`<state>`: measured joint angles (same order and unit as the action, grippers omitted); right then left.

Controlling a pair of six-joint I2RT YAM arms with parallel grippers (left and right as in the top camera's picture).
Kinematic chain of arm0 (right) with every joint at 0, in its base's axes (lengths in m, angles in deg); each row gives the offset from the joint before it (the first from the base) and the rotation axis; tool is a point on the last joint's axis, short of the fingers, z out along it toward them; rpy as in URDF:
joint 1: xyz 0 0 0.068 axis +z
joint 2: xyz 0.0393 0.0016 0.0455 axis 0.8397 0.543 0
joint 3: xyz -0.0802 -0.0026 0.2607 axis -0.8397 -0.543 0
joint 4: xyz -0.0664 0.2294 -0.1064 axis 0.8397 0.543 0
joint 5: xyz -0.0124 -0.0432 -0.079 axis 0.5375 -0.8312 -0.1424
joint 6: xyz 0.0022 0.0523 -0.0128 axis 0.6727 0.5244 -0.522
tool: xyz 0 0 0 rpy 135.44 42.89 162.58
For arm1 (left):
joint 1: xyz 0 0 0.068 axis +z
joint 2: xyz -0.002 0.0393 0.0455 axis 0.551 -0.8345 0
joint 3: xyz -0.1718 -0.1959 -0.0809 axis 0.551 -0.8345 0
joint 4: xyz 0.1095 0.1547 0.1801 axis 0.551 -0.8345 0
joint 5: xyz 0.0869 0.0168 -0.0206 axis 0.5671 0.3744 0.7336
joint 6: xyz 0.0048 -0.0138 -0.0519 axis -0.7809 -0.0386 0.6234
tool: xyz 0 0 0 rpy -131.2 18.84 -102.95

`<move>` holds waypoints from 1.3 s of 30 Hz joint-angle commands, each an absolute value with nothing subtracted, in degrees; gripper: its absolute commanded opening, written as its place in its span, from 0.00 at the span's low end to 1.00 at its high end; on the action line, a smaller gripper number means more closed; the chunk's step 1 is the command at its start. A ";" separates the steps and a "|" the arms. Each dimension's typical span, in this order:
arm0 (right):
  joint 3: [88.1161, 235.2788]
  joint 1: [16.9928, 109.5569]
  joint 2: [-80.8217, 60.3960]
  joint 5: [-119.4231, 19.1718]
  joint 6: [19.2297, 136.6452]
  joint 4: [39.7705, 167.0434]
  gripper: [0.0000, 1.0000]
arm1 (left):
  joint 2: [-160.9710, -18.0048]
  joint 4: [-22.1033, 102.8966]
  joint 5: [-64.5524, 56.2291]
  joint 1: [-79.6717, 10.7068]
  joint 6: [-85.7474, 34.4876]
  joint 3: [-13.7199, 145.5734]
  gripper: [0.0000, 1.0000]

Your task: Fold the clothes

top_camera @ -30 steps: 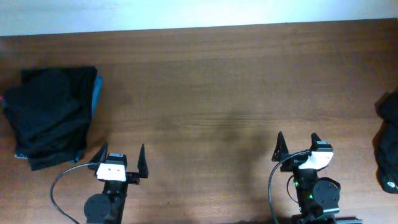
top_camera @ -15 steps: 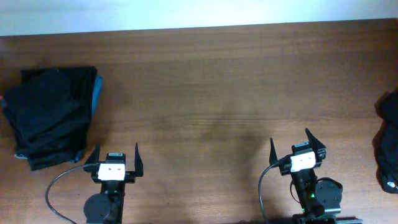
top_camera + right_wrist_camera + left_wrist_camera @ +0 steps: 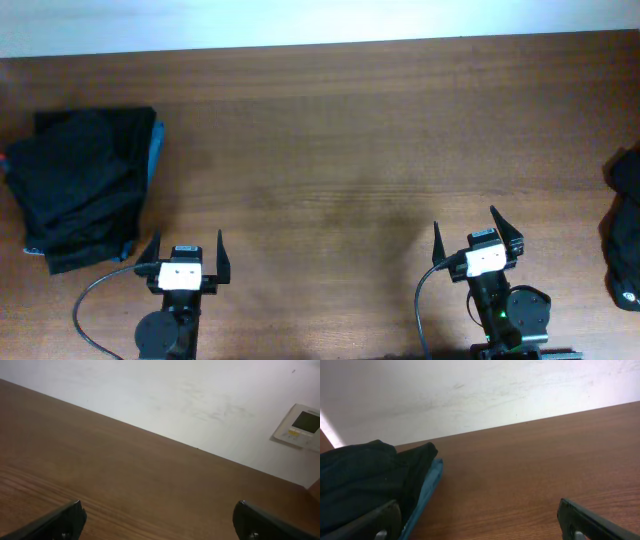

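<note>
The brown wooden table (image 3: 340, 130) stood against a pale wall (image 3: 470, 390), and most of its top lay bare.

The left gripper (image 3: 187, 245) had its jaws spread as wide as they went, with nothing between them. The right gripper (image 3: 466, 228) was the same, wide open and empty. Both wrist views showed the dark tips at the bottom corners and mostly bare wood between them.

A second earlier the left gripper had been tilted toward the right and the right one had sat a little farther right. Both had since swung to point at the far edge, and over the last half second neither had moved. Both sat at the near edge, well apart from each other.

The stack of black clothes (image 3: 80, 185) lay at the far left of the table, unmoved, with a teal edge (image 3: 154, 150) showing along its right side. From the left wrist it sat just left of that gripper's line. A dark garment (image 3: 625, 240) lay half out of view at the right edge, crumpled rather than flat.

The arms seemed to have drawn back to a resting pose. Either a fold had just been finished and stacked, or the next piece, probably the one on the right, had yet to be fetched.
</note>
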<state>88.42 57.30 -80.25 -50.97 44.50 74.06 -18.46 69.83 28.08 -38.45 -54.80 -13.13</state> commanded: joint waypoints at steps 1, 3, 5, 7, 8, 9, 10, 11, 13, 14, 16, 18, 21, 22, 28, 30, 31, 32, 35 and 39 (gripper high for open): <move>88.14 57.03 -80.62 -49.74 44.39 74.26 0.99 | -18.14 69.28 29.74 -38.25 -55.54 -12.85 0.99; 88.14 57.03 -80.62 -49.77 44.37 74.26 0.99 | -18.14 69.26 29.74 -38.25 -55.54 -12.85 0.99; 88.14 57.03 -80.62 -49.74 44.37 74.26 0.99 | -18.14 69.26 29.74 -38.25 -55.54 -12.85 0.99; 88.14 57.03 -80.62 -49.74 44.39 74.26 0.99 | -18.14 69.26 29.74 -38.25 -55.54 -12.85 0.99; 88.14 57.03 -80.62 -49.74 44.39 74.26 0.99 | -18.14 69.28 29.74 -38.25 -55.54 -12.85 0.99; 88.14 57.03 -80.62 -49.74 44.37 74.26 0.99 | -18.14 69.26 29.74 -38.25 -55.54 -12.85 1.00; 88.14 57.03 -80.62 -49.74 44.37 74.26 0.99 | -18.14 69.28 29.74 -38.25 -55.54 -12.85 0.99; 88.14 57.03 -80.62 -49.74 44.37 74.26 0.99 | -18.14 69.26 29.74 -38.25 -55.54 -12.85 0.99; 88.14 57.03 -80.62 -49.74 44.39 74.26 0.99 | -18.14 69.26 29.74 -38.25 -55.54 -12.85 0.99; 88.14 57.03 -80.62 -49.74 44.37 74.26 0.99 | -18.14 69.28 29.74 -38.25 -55.54 -12.85 0.99; 88.14 57.03 -80.62 -49.74 44.37 74.26 0.99 | -18.14 69.26 29.74 -38.25 -55.54 -12.85 0.99; 88.14 57.03 -80.62 -49.74 44.37 74.26 0.99 | -18.14 69.28 29.74 -38.25 -55.54 -12.85 0.99; 88.14 57.03 -80.62 -49.74 44.39 74.26 0.99 | -18.14 69.26 29.74 -38.25 -55.54 -12.85 0.99; 88.14 57.03 -80.62 -49.74 44.37 74.26 0.99 | -18.14 69.28 29.74 -38.25 -55.54 -12.85 0.99; 88.14 57.03 -80.62 -49.74 44.37 74.24 0.99 | -18.14 69.32 29.56 -38.25 -55.52 -12.85 0.99; 88.14 57.03 -80.62 -49.77 44.34 74.24 0.99 | -18.14 69.22 28.62 -38.25 -55.52 -12.85 0.99; 88.14 57.03 -80.62 -49.77 44.34 74.22 0.99 | -18.14 69.22 28.65 -38.25 -55.52 -12.85 0.99; 88.14 57.03 -80.62 -49.83 44.34 74.20 0.99 | -18.14 69.24 28.65 -38.25 -55.52 -12.85 0.99; 88.14 57.08 -80.62 -49.55 45.52 73.82 0.99 | -18.14 69.24 28.65 -38.25 -55.52 -12.85 0.99; 88.20 57.08 -80.62 -49.77 55.03 73.67 0.99 | -18.18 69.43 28.65 -38.25 -53.42 -12.82 0.99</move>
<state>88.42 57.30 -80.25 -50.90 47.95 73.98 -18.46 69.83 28.19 -38.45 -54.78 -13.13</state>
